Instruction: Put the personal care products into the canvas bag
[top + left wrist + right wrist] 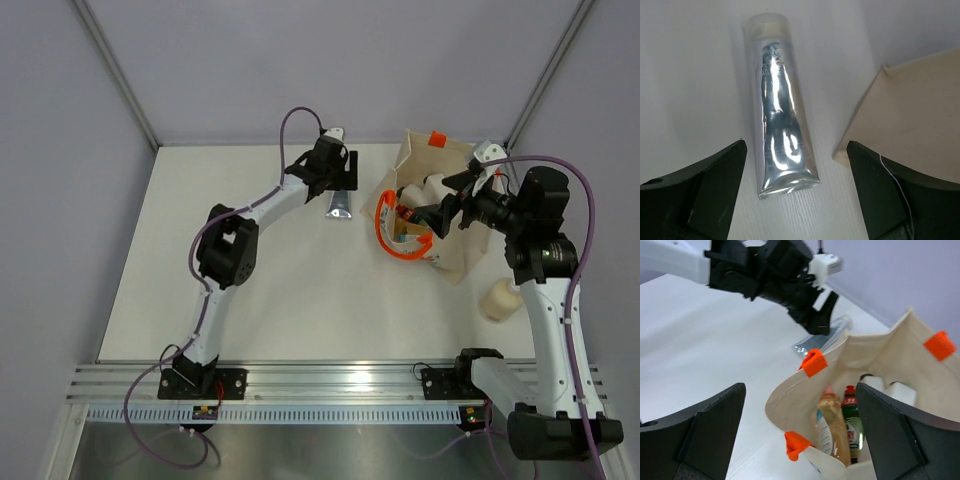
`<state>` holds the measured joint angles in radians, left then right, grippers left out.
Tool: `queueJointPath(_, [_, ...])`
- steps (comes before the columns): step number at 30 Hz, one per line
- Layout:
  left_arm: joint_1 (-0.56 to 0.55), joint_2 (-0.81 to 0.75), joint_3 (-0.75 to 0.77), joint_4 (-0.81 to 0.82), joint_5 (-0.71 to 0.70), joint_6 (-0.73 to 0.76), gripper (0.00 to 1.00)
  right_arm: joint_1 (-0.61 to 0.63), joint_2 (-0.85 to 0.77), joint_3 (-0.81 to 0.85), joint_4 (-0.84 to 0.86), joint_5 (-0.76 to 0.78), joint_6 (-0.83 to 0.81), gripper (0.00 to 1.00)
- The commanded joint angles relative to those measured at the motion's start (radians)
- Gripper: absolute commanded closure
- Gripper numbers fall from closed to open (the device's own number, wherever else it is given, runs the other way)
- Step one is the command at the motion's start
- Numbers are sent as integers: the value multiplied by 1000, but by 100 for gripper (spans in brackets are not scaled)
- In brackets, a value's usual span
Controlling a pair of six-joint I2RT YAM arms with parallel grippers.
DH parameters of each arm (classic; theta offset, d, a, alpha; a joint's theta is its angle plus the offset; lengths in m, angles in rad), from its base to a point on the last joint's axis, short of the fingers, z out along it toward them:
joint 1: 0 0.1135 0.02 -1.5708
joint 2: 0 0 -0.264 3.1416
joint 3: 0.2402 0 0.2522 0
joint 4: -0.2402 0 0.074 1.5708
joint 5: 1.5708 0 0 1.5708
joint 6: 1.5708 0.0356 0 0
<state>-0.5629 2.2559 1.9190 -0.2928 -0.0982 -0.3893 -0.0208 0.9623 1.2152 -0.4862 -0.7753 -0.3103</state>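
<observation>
The silver tube lies flat on the table, cap pointing away in the left wrist view. My left gripper is open just above it, jaws either side of the crimped end, not touching. The canvas bag stands open to the right, orange handles hanging at its mouth. My right gripper is open and empty over the mouth. Inside are a green bottle with red cap, a peach-pink bottle and white bottles. A cream bottle lies right of the bag.
The bag's beige corner sits close to the right of the tube. The left arm's wrist shows just beyond the bag's rim. Grey walls close off the back and sides; a metal rail runs along the near edge.
</observation>
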Motion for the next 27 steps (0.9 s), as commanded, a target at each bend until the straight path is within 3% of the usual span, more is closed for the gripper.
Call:
queueJointPath(1, [-12,80,127,-9,-135,46,15,-4,43,-101,116,-189,14,1])
queueJointPath(7, [-19,255,391,-157,-164,53,16,-4,16,-123,104,-205,4,1])
queueJointPath(20, [-5,373,514,-337,-86,-6,19,-4,-11,-144,113,-232,33,0])
queueJointPath(27, [11,398,525,-399,-18,-29,34,-4,-25,-160,110,-243,22,0])
